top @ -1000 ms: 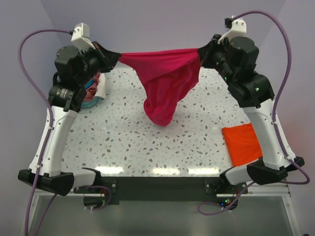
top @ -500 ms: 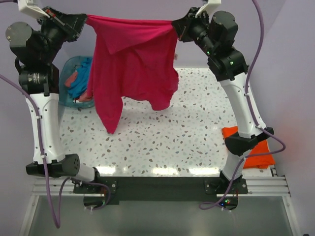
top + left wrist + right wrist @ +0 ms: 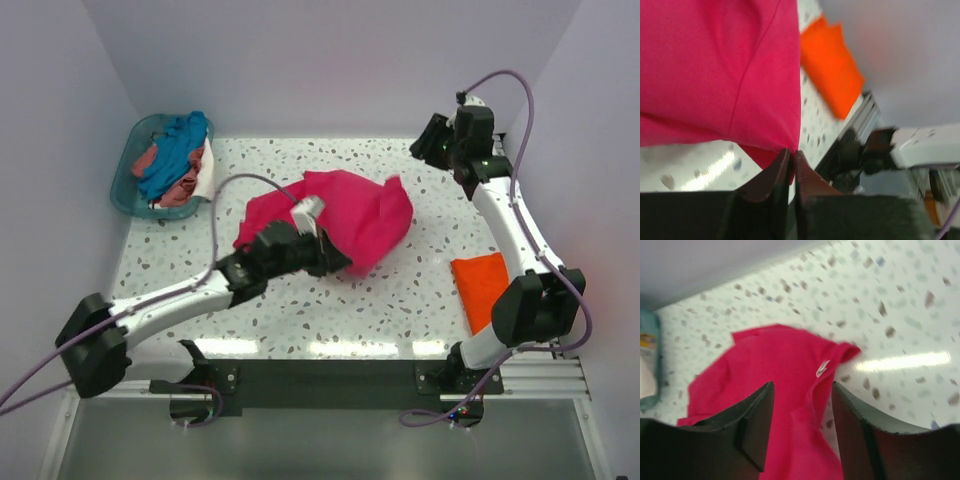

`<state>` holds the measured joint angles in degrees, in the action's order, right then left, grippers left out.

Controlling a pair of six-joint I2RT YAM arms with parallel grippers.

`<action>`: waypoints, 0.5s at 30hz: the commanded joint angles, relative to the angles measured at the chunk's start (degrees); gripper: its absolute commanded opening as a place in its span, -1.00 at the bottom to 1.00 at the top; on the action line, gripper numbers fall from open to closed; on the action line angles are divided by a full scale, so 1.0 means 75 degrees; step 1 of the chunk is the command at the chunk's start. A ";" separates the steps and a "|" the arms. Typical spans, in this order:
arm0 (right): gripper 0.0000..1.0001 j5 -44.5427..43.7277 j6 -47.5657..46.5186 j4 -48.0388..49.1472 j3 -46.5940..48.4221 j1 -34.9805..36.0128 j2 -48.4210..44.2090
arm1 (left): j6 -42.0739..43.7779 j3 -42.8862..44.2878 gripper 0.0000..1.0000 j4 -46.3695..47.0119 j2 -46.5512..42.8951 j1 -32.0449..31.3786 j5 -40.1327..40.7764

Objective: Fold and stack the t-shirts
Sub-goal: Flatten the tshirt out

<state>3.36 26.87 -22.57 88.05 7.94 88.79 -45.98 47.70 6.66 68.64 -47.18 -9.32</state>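
The magenta-pink t-shirt (image 3: 355,215) lies crumpled in the middle of the table. My left gripper (image 3: 342,265) reaches across the table and is shut on the shirt's near edge; the left wrist view shows its jaws (image 3: 791,152) pinching the fabric (image 3: 715,70). My right gripper (image 3: 420,150) is open and empty, at the far right, away from the shirt. In the right wrist view its gripper (image 3: 802,386) is above the shirt (image 3: 765,370), and the white neck label (image 3: 822,368) shows. A folded orange t-shirt (image 3: 485,285) lies flat at the right, also in the left wrist view (image 3: 832,65).
A translucent teal basin (image 3: 135,150) stands at the far left corner, holding teal (image 3: 175,145), salmon and white t-shirts. The white walls close in the back and both sides. The right arm's links stand over the orange shirt's right side.
Both grippers held the magenta shirt stretched high between them. Now the shirt lies on the table, the right gripper has let go and pulled back, and the left has come down still gripping it.
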 commanded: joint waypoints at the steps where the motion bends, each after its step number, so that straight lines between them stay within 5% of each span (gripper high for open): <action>1: 0.11 -0.0668 0.0238 -0.0622 -0.0758 -0.0297 -0.0179 | -0.0678 -0.0606 -0.65 0.1947 0.0865 -0.0962 0.0564; 2: 0.36 -0.0774 0.0168 -0.0914 -0.1142 -0.0298 -0.0225 | -0.0667 -0.0653 -0.17 0.2053 0.1204 -0.1033 0.0494; 4: 0.55 -0.0915 0.0155 -0.0975 -0.2007 -0.0298 -0.0669 | -0.0597 -0.0595 0.22 0.1891 0.1161 -0.1011 0.0679; 6: 0.68 -0.1290 0.0167 -0.1057 -0.2585 -0.0298 -0.1334 | -0.0305 -0.0396 0.36 0.1146 0.0904 -0.0999 0.1077; 9: 0.65 -0.1209 0.0202 -0.1069 -0.3710 -0.0298 -0.2028 | -0.0279 -0.0045 0.38 -0.0632 0.0423 -0.0707 0.2201; 15: 0.50 -0.0158 0.0705 -0.1069 -0.6054 -0.0204 -0.3939 | -0.0585 -0.0254 0.01 -0.3671 -0.0503 0.1108 0.4007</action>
<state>-1.87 29.36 -30.81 47.53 5.74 63.57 -49.39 46.06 -5.96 67.42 -44.01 9.45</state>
